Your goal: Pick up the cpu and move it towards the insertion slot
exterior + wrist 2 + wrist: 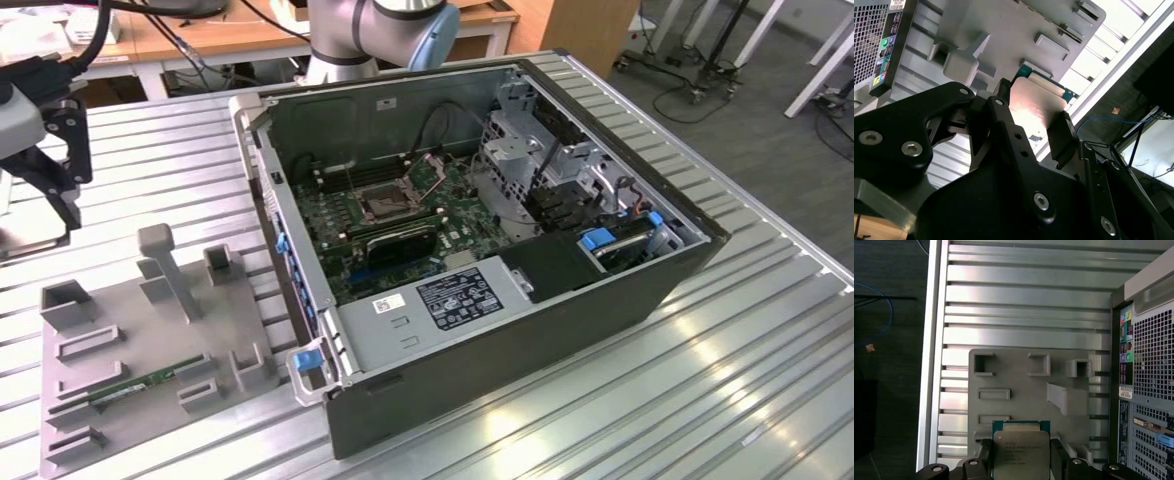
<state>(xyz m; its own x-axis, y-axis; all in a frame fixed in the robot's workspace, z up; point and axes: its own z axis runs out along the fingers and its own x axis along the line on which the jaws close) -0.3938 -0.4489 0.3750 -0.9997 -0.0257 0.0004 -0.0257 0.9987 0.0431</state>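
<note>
Cpu (1021, 456): held flat in the gripper (1021, 446) in the first wrist view, metal lid toward the camera, green rim showing along one edge; the fingers (1058, 457) bear on two opposite sides, closed to a narrow pinch set by the cpu's own width. In the second wrist view the cpu (1035, 105) shows its underside, bridging the gap between the black pads (1061, 132) — a side grip that leaves lid and contact face untouched, which I judge deliberate. Seating appears level.

Beneath it lies the grey tray (1019, 377) with its moulded pockets, on the ribbed table (1024, 295); the cpu looks raised off the tray, though the gap cannot be confirmed.

In the exterior view the gripper (60, 195) hangs at the exterior view's left, near the tray (134, 330) and well apart from the slot (383, 203), which sits on the green board inside the open case (534, 310); a memory stick (134, 385) rests in the tray. Pick-up judged done — transfer toward the slot barely under way.
</note>
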